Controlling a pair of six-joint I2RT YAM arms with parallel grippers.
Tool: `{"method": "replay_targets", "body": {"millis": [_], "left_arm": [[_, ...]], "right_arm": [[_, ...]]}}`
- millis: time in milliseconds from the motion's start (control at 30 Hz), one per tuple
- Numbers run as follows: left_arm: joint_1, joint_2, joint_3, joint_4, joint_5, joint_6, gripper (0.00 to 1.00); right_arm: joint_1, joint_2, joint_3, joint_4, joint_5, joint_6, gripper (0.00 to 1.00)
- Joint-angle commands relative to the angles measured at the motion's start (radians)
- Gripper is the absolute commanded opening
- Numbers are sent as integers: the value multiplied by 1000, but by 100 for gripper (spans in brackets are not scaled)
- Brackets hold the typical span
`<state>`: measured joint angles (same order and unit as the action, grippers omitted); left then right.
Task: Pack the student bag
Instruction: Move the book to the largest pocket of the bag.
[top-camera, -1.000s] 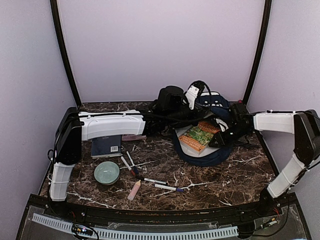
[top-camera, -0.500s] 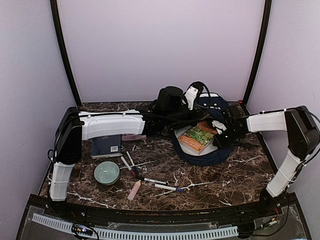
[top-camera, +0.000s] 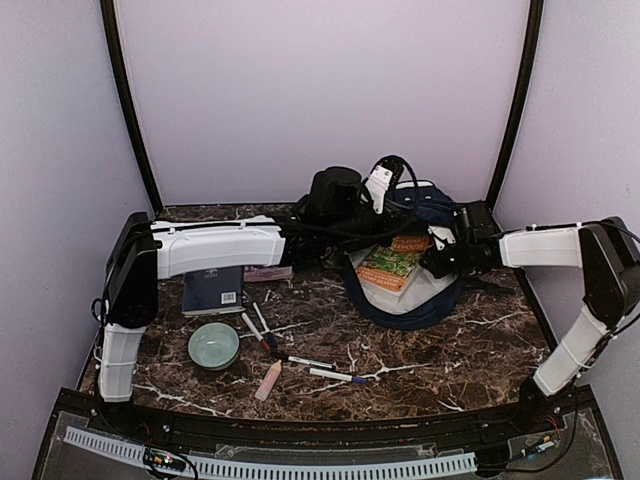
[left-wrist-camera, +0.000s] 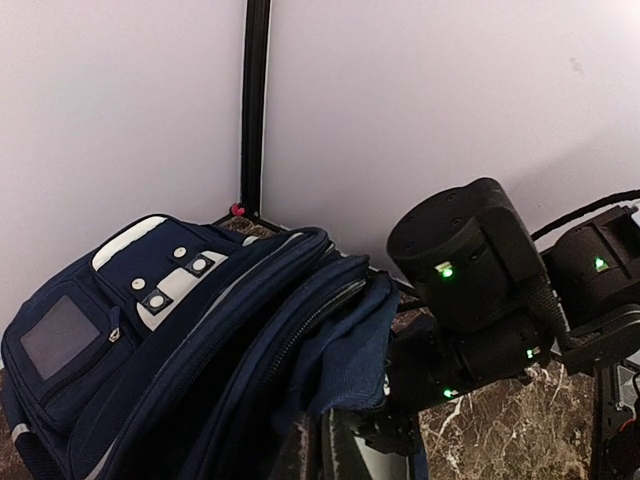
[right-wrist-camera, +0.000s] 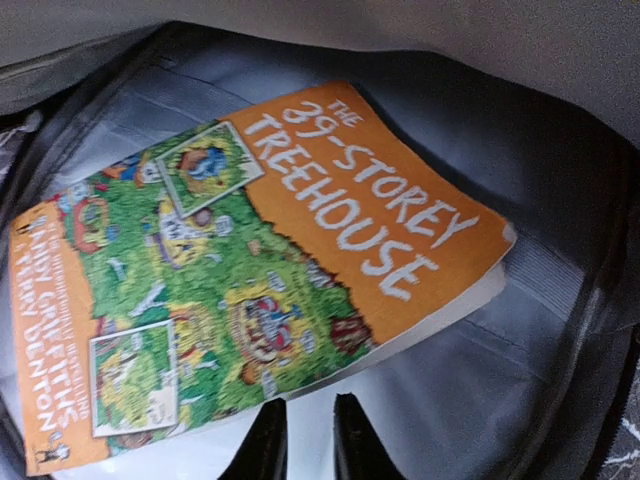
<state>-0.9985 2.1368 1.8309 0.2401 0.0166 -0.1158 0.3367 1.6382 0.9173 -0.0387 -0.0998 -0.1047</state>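
The student bag (top-camera: 418, 300) lies at the back right with its mouth held open, pale lining showing. My left gripper (top-camera: 372, 212) is shut on the navy fabric edge of the bag's flap (left-wrist-camera: 375, 345) and holds it up; its fingertips (left-wrist-camera: 300, 450) pinch that edge. An orange and green book (top-camera: 392, 265) lies inside the bag. My right gripper (top-camera: 436, 262) is in the bag's mouth, its fingers (right-wrist-camera: 262, 440) a narrow gap apart and empty, just below the book (right-wrist-camera: 270, 270) on the lining.
On the marble table at the left lie a navy book with a barcode (top-camera: 212, 290), a pale green bowl (top-camera: 213, 345), several markers (top-camera: 256, 330), and a pink tube (top-camera: 268, 380). My right arm's black wrist (left-wrist-camera: 480, 280) stands close beside the bag.
My right gripper has moved further into the bag's mouth, and the orange book has slid a little deeper. The left arm has lifted the flap slightly higher.
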Motion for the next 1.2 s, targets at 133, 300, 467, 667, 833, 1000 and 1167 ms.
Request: {"method": "replay_targets", "body": {"millis": [133,300,467,667,833,1000,1167], "left_arm": [[-8,-107,-19,122,10,-5,0],[-8,-107,-24,122,11,-6,0],[-7,-106,-22,131,13,-11,0],[-6,-106,-13,119,16,-11,0],[-7,-107,-8,108,20,-10,0],[-6,-107,-8,108,23,-10,0],[-6,-107,-9,107,29,-9,0]], "right_arm": [[9,-162,-105,-171,-233,-199,28],[19,-247,-115,-279,-255,-257,27],[98,-283,-129,-239,-209,-293,36],[195,-156,-68,-194,-163,-370,44],[231,-53,17,-171,-88,-371,44],[266,7,45,-166,-30,-398,45],[290,53,50,-173,48,-455,46]]}}
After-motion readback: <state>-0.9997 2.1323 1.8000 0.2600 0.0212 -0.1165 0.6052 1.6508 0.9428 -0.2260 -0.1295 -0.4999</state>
